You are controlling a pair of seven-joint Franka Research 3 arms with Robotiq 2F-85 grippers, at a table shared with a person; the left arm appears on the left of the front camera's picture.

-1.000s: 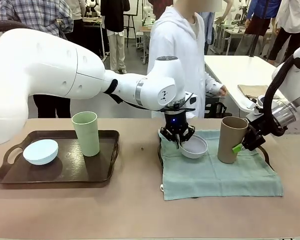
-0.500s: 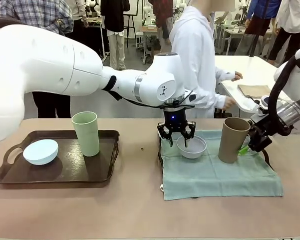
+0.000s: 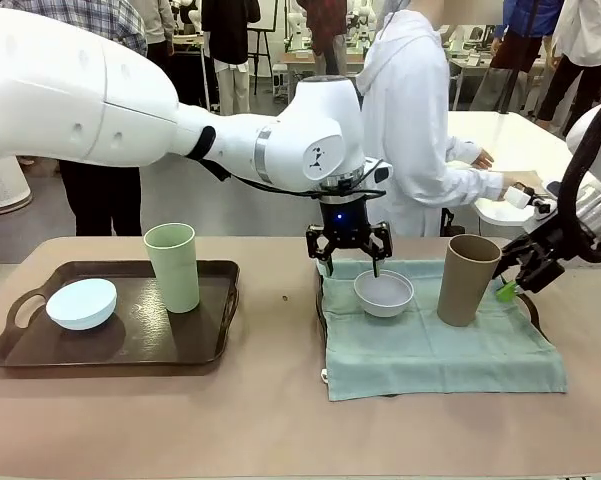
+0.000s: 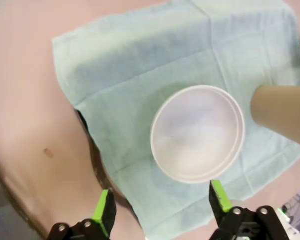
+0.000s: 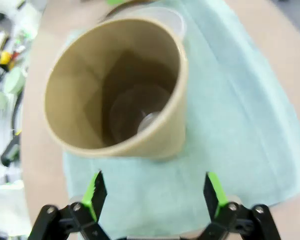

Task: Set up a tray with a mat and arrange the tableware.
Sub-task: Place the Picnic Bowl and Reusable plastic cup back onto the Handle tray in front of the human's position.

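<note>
Nearest the camera lies the bare front of the matte, pinkish-tan table (image 3: 280, 420). On it, right of centre, is a pale green woven cloth mat (image 3: 440, 350), creased in squares. A dark rim (image 3: 320, 310) peeks out from under its left edge.

At lower left sits a dark brown plastic tray (image 3: 130, 340) with cut-out handles. It holds a smooth pale blue round bowl (image 3: 81, 303), standing on its base, and behind that an upright light green handleless tumbler (image 3: 172, 266).

On the mat, just right of centre, stands the greyish white round bowl (image 3: 383, 293), shallow, matte and empty. To its right, apart from it, the tall tan brown tumbler (image 3: 467, 280) stands upright with a thick rim; the right wrist view shows a round base inside it.

The left gripper (image 3: 351, 264) hangs just above the white bowl's far rim. Its green-padded fingers (image 4: 104, 214) are spread wide and grasp nothing.

At the right edge of the frame, the right gripper (image 3: 518, 280) sits beside the tan tumbler, clear of it. In its own wrist view, the gripper's jaws gape fully and are empty.

Beyond the table, a person in a white hooded top (image 3: 410, 120) reaches toward a white table (image 3: 470, 135) behind. Other people stand farther off.
</note>
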